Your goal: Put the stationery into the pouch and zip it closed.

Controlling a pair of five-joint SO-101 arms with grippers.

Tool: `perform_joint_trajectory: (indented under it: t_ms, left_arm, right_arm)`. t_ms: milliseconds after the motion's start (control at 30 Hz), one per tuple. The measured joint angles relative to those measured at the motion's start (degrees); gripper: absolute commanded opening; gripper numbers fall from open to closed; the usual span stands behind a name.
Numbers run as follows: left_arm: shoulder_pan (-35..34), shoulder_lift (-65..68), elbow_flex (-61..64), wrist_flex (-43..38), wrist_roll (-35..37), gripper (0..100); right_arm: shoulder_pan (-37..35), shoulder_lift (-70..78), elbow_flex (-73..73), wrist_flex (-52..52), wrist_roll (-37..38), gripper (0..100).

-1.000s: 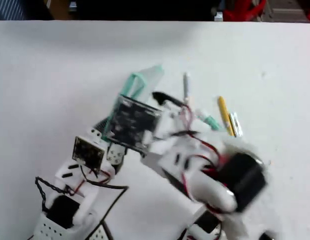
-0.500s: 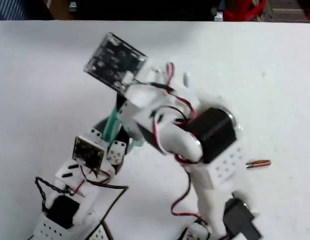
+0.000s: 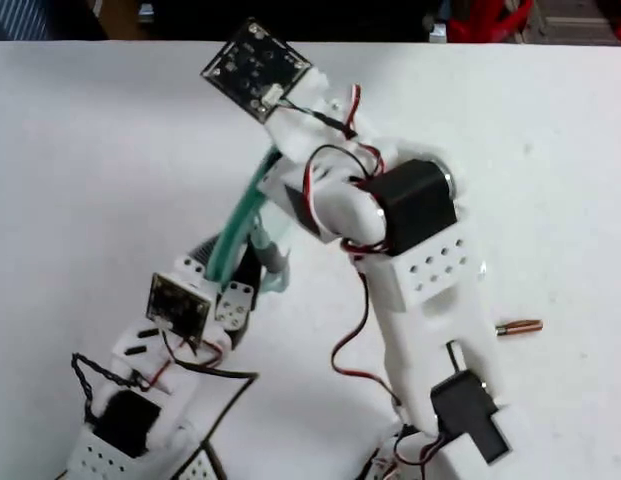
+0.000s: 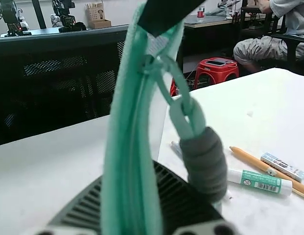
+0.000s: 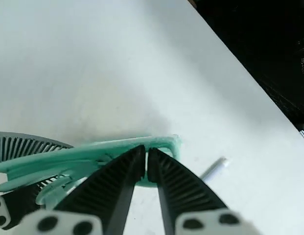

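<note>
- The left gripper (image 3: 228, 268) sits near the front of the table (image 3: 90, 150), where it was a second ago. Its jaws are clamped on the lower end of the pouch (image 3: 245, 205).
- White tabletop stretches wide to the left of this arm, up to the far edge.
- The teal pouch lay flat under the right arm a second ago. It now stands on edge, drawn into a narrow strip running from the left gripper up toward the table's middle.
- In the left wrist view its zip pull, a teal loop with a grey tab (image 4: 204, 161), hangs beside the pouch.
- The right gripper (image 5: 145, 157) is pinched together on the pouch's far end. This arm has swung from low over the pouch to a long reach, and its camera board is now close to the far table edge.
- Behind the pouch lie a white tube (image 4: 259, 179), an orange pencil (image 4: 249, 159) and a small labelled block (image 4: 284, 167), close together.
- A white pen (image 5: 214, 169) lies just past the pouch's end.
- A brown pen (image 3: 518, 327) lies alone right of the right arm, unmoved since half a second ago, with broad tabletop beyond it.
</note>
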Motion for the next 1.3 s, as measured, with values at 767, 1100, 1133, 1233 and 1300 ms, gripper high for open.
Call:
perform_joint_trajectory:
  t_ms: [767,1100,1133,1233,1300]
  left_arm:
    - [-0.4,-0.4,-0.2,1.8,2.2,18]
    - [0.0,-0.1,4.0,-3.6,2.3,18]
    - [0.0,-0.1,4.0,-3.6,2.3,18]
    - [0.0,-0.1,4.1,-3.6,2.3,18]
    - [0.0,-0.1,4.1,-3.6,2.3,18]
  right_arm:
    - [1.2,12.5,-1.0,-0.5,1.9,15.6]
    - [-1.2,1.5,14.4,-0.5,7.3,30.3]
    - [-1.4,0.8,15.5,-0.5,8.2,31.4]
    - [-1.5,-0.4,18.8,-0.5,12.0,33.2]
    - [-1.5,-0.7,20.3,-0.5,14.1,33.4]
